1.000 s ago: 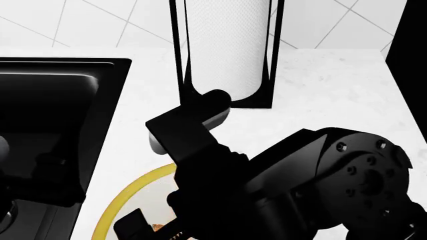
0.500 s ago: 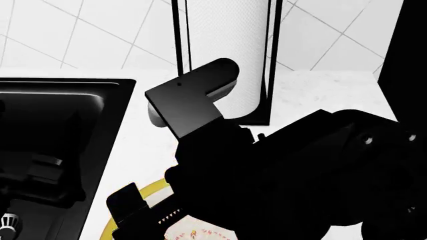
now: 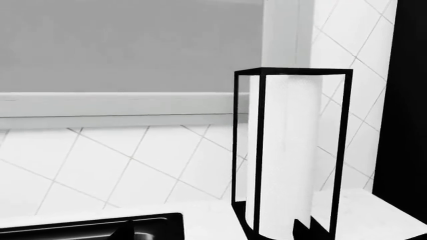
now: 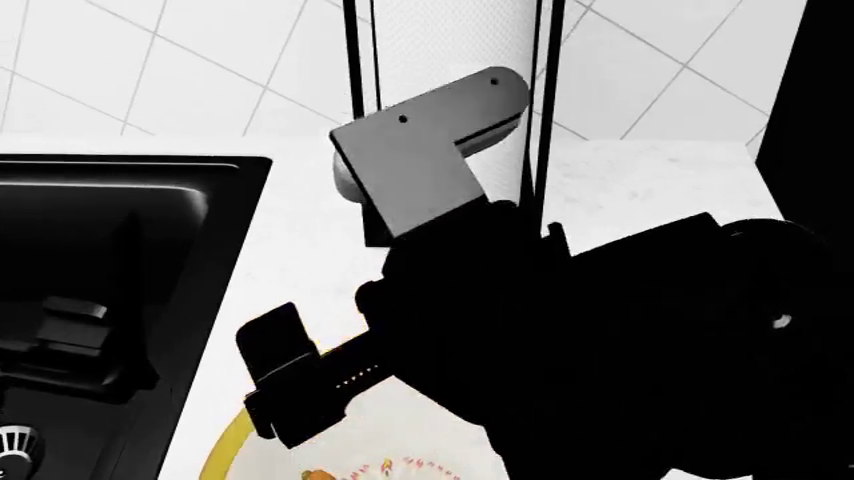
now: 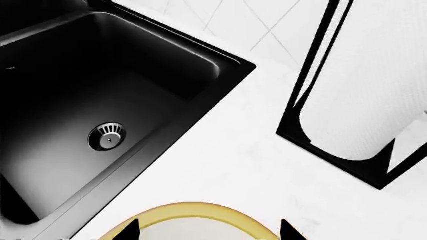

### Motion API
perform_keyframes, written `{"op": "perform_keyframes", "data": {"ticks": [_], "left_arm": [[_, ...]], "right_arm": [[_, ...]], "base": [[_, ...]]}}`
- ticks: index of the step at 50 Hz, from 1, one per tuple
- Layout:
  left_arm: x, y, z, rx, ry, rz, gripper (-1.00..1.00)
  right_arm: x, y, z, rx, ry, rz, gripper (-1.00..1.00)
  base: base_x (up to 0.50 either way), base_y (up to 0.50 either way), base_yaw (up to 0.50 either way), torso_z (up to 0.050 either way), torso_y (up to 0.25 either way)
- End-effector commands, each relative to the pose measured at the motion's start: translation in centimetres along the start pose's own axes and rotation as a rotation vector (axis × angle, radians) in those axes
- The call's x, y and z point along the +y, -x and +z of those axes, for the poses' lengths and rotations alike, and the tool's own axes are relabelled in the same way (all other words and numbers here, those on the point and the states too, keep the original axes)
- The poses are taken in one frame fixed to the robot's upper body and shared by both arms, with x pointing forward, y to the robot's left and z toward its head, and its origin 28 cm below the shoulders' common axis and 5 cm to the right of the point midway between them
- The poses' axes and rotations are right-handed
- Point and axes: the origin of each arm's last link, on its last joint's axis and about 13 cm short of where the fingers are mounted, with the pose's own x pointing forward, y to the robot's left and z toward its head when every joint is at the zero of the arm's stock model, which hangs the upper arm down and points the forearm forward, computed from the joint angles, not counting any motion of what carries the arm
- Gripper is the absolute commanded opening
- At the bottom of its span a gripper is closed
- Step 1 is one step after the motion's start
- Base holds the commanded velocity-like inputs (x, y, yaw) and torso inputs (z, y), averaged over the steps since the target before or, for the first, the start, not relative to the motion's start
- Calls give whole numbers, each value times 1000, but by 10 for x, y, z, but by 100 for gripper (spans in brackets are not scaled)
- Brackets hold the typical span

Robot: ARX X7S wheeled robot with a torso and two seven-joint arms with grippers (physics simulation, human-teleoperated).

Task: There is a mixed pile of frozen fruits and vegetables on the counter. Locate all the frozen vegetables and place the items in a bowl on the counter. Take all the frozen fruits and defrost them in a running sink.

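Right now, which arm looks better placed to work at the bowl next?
Probably the right. Its wrist view looks straight down on the yellow bowl rim beside the sink, fingertips just above it. The left wrist view faces the paper towel holder and wall, away from the bowl.

One black sink point(image 5: 100, 95) with one drain point(image 5: 107, 136). One paper-towel roll point(image 3: 287, 155) in one black wire holder point(image 3: 241, 150), at twelve o'clock. One yellow-rimmed bowl point(image 5: 193, 209) at six o'clock on one white tabletop point(image 5: 227, 165).
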Motion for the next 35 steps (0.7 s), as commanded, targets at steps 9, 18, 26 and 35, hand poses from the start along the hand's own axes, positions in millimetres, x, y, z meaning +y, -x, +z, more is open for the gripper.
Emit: {"op": "perform_keyframes", "data": {"ticks": [9,18,26,35], "left_arm": [[2,1,3,1,11,20,100],[3,2,2,3,19,26,100],[2,0,2,2,21,21,100],[1,0,-1,12,19,20,100]], "right_arm": [[-4,-1,-17,-451,-77,-274,100],[0,15,-20,-548,-48,-364,100],[-2,33,-26,-562,-8,-428,100],[-2,33,-38,-572,-40,-474,100]], "base": [[0,0,0,0,0],[0,0,0,0,0],[0,0,0,0,0],[0,0,0,0,0]]}}
